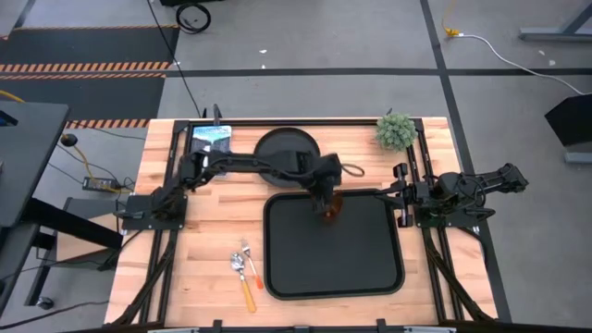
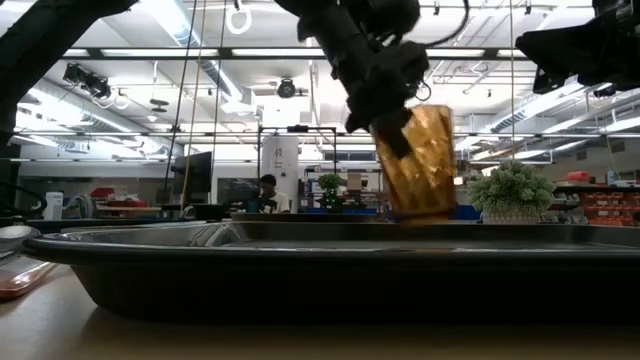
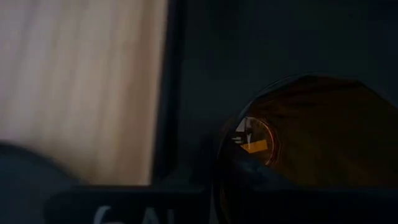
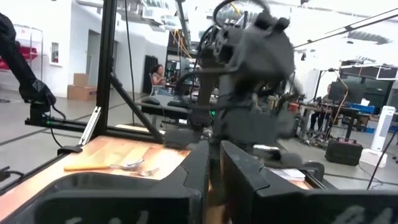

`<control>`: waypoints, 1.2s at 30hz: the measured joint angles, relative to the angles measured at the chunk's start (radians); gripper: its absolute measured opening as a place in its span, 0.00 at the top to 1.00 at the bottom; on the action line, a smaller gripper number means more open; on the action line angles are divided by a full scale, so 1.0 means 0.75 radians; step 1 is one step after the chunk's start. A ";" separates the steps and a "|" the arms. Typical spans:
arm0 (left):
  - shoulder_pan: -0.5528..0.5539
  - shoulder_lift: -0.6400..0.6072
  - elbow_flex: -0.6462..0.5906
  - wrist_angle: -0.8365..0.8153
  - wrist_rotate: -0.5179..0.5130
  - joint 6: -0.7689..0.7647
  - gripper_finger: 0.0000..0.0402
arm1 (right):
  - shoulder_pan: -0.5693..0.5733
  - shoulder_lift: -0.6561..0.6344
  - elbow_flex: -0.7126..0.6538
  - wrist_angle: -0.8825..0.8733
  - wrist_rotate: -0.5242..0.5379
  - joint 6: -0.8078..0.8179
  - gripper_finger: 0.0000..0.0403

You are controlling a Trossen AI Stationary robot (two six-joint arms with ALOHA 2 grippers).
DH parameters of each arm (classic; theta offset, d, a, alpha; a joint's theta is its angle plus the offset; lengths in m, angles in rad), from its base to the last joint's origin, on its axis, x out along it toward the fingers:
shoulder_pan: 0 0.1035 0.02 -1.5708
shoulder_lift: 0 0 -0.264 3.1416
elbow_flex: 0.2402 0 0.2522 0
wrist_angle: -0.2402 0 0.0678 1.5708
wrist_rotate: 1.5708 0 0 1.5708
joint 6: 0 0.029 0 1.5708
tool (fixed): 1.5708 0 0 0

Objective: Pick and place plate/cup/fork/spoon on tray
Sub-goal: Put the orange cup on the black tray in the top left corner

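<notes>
Left gripper [image 1: 327, 205] reaching across from the left side, clamped on the cup [image 1: 331, 208] and holding it over the far part of the tray [image 1: 287, 277]. From table height, cup [image 2: 417, 160] tilted a little, gripped at its upper rim, its base down at the level of the tray [image 2: 200, 270] rim; impossible to tell whether touching the tray floor or just above it. Through the left wrist camera, amber cup [image 3: 311, 143] seen close against the dark tray surface, wooden table [image 3: 74, 87] beside the tray edge. Plate [image 1: 282, 148] on the table beyond the tray, partly under the left arm, outside the tray. Spoon [image 1: 239, 264] and fork [image 1: 250, 261] side by side on the wood just left of the tray's near corner, orange handles pointing toward the near edge. Small green plant [image 1: 396, 130] at the far right corner of the table. Right gripper [image 1: 400, 194] parked at the right edge of the table beside the tray, fingers [image 4: 202, 168] drawn close together with only a narrow slit between them, nothing held.
</notes>
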 joint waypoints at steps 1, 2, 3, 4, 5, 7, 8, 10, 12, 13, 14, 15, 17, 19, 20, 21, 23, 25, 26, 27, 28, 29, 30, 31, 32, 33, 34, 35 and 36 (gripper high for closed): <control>-0.008 0.006 0.000 -0.020 0.000 0.013 0.93 | 0.000 0.000 0.000 0.006 -0.001 0.000 0.89; -0.014 0.018 0.000 -0.039 0.001 0.022 0.93 | 0.000 0.003 0.000 0.014 -0.001 0.000 0.89; -0.021 0.024 0.000 -0.027 0.001 0.025 0.93 | 0.000 0.005 0.000 0.013 0.000 0.000 0.89; -0.025 0.030 0.000 -0.022 -0.004 0.027 0.93 | 0.000 0.006 0.000 0.015 -0.001 0.000 0.89; -0.026 0.032 -0.001 -0.033 -0.003 0.028 0.93 | 0.000 0.011 0.000 0.032 -0.001 0.000 0.89; -0.033 0.032 -0.001 -0.006 -0.004 0.036 0.91 | 0.000 0.014 -0.001 0.033 0.000 0.000 0.89; -0.034 0.031 0.000 0.022 -0.005 0.047 0.89 | 0.000 0.017 -0.001 0.043 0.000 0.000 0.89; -0.034 0.031 0.000 0.041 -0.010 0.053 0.86 | 0.000 0.020 -0.001 0.056 0.001 0.000 0.89; -0.034 0.031 0.000 0.078 -0.011 0.054 0.82 | 0.000 0.023 -0.001 0.062 -0.001 0.000 0.89; -0.035 0.030 0.000 0.085 -0.012 0.054 0.80 | 0.000 0.024 -0.001 0.067 0.000 0.000 0.89; -0.034 0.029 0.000 0.091 -0.012 0.060 0.78 | 0.000 0.024 -0.001 0.065 0.000 0.000 0.89; -0.034 0.029 0.000 0.101 -0.012 0.071 0.76 | 0.000 0.024 -0.001 0.066 0.000 0.000 0.89; -0.034 0.029 0.000 0.125 -0.013 0.088 0.72 | 0.000 0.025 -0.001 0.069 0.000 0.000 0.89; -0.032 0.023 0.000 0.157 -0.013 0.093 0.69 | 0.000 0.025 -0.001 0.066 -0.001 0.000 0.89; -0.030 0.011 0.000 0.149 -0.012 0.110 0.67 | 0.000 0.025 -0.001 0.070 -0.001 0.000 0.89; -0.028 -0.002 0.000 0.148 -0.012 0.126 0.66 | 0.000 0.025 -0.001 0.069 0.000 0.000 0.89; -0.018 -0.038 0.000 0.145 -0.013 0.152 0.65 | 0.000 0.025 -0.001 0.068 -0.001 0.000 0.89; -0.009 -0.073 0.002 0.119 -0.014 0.172 0.65 | 0.000 0.025 -0.001 0.068 0.000 0.000 0.89; -0.006 -0.087 0.002 0.096 -0.013 0.186 0.65 | 0.000 0.025 -0.001 0.068 0.000 0.000 0.89; 0.000 -0.101 0.002 0.075 -0.013 0.193 0.65 | 0.000 0.025 -0.001 0.070 -0.001 0.000 0.89; 0.003 -0.112 0.002 0.028 -0.013 0.199 0.66 | 0.000 0.025 -0.001 0.069 -0.001 0.000 0.89; 0.007 -0.119 0.002 -0.010 -0.013 0.202 0.66 | 0.000 0.025 -0.001 0.069 0.000 0.000 0.89; 0.009 -0.124 0.002 -0.048 -0.013 0.204 0.66 | 0.000 0.025 -0.001 0.069 0.000 0.000 0.89; 0.014 -0.125 0.003 -0.108 -0.013 0.207 0.67 | 0.000 0.025 -0.001 0.070 -0.001 0.000 0.89; 0.016 -0.123 0.002 -0.170 -0.013 0.213 0.67 | 0.000 0.025 -0.001 0.070 0.000 0.000 0.89; 0.016 -0.117 0.002 -0.216 -0.013 0.221 0.68 | 0.000 0.025 -0.001 0.070 0.000 0.000 0.89; 0.016 -0.109 0.002 -0.260 -0.013 0.226 0.68 | 0.000 0.025 -0.001 0.069 -0.001 0.000 0.89; 0.016 -0.099 0.002 -0.298 -0.013 0.227 0.69 | 0.000 0.025 -0.001 0.072 -0.001 0.000 0.89; 0.014 -0.091 0.002 -0.321 -0.010 0.227 0.69 | 0.000 0.025 -0.001 0.070 0.000 0.000 0.89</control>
